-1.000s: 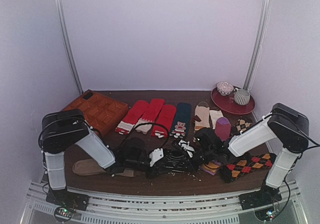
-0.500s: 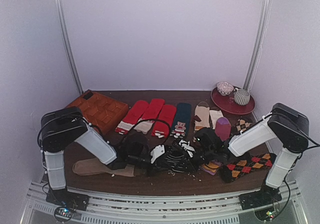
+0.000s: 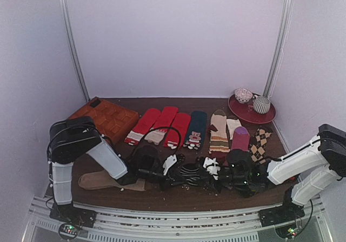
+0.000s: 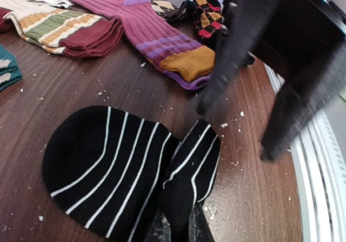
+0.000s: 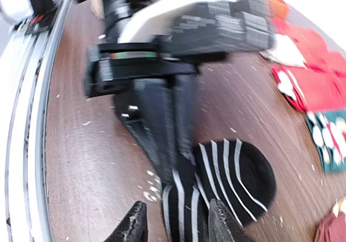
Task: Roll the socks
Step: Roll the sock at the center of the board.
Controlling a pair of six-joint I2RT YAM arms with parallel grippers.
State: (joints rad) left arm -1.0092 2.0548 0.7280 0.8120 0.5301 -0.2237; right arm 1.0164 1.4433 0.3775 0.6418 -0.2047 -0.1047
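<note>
A black ankle sock with thin white stripes (image 3: 192,174) lies at the front middle of the table, partly folded. My left gripper (image 3: 174,172) is shut on a fold of it; in the left wrist view the pinched fold (image 4: 186,182) rises from my jaws (image 4: 181,230), with the rest of the sock (image 4: 108,166) spread flat to the left. My right gripper (image 3: 215,170) is open at the sock's right end. In the right wrist view its fingertips (image 5: 178,224) straddle the striped sock (image 5: 216,188), facing the left gripper (image 5: 162,117).
Red socks (image 3: 162,125), a teal sock (image 3: 195,128), a striped tan sock (image 3: 219,135), a purple sock (image 3: 240,138) and an argyle sock (image 3: 261,142) lie in a row behind. An orange box (image 3: 105,120) sits back left, a red plate (image 3: 248,115) with cups back right. A tan sock (image 3: 102,181) lies front left.
My right arm has dropped low and swung towards the front, its open gripper now at the sock's right end. My left gripper has stayed in about the same place with the sock.
</note>
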